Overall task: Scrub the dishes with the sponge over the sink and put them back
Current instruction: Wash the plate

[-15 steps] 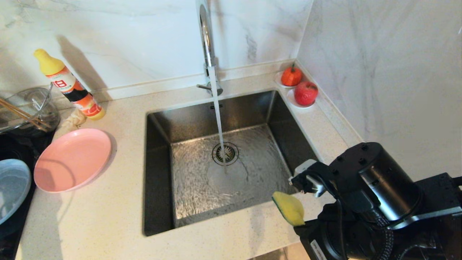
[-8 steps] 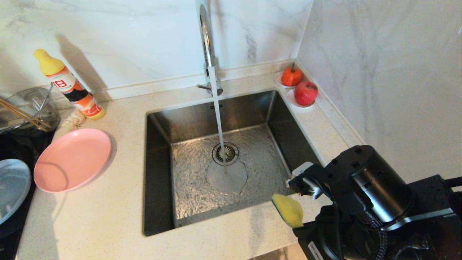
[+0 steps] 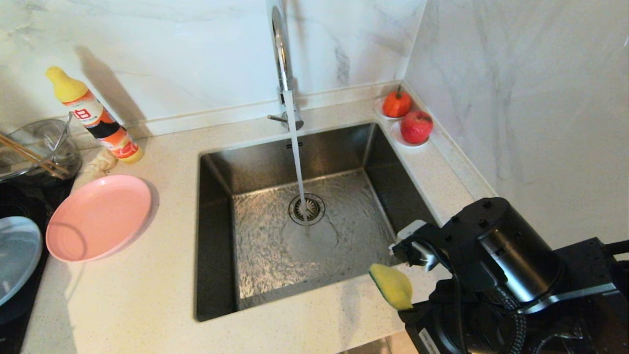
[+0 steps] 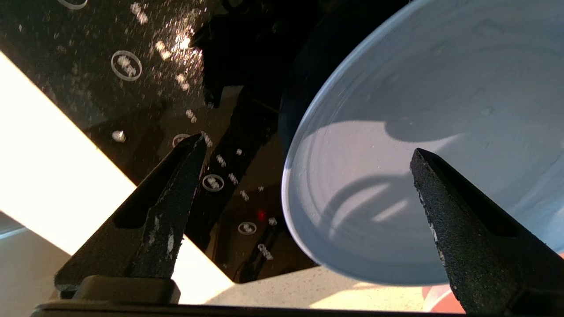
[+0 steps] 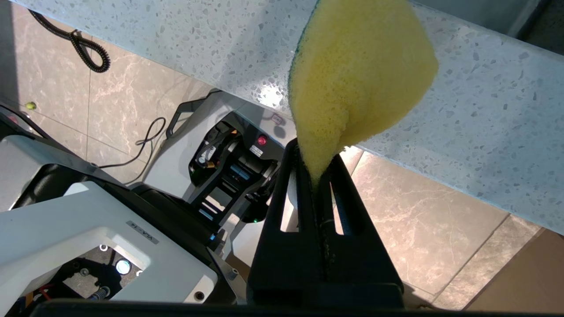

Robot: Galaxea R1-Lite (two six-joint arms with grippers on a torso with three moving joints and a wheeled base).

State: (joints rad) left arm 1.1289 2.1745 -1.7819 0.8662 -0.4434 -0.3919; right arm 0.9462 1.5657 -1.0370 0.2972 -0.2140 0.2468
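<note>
From the head view, I see the pink plate [image 3: 98,217] at nine o'clock of the sink [image 3: 216,236], the blue plate [image 3: 17,258] further left.

Left wrist: my left gripper [image 4: 308,152] is spread wide and empty, straddling the blue plate's rim, likely to lift it.

Right wrist: my right gripper [image 5: 315,169] pinches the sponge [image 5: 359,79] tightly by one edge, ready for scrubbing.

— Where is the right arm?
— Low at the near right, its bulky black wrist bent toward the counter edge; the right gripper [image 5: 315,176] has its two fingers pressed tight together on the sponge [image 5: 357,75].
— And the left?
— Seen only from its own wrist camera. The left gripper [image 4: 308,149] hangs with its dark pointed fingers [image 4: 176,185] spread wide — nothing between them.
</note>
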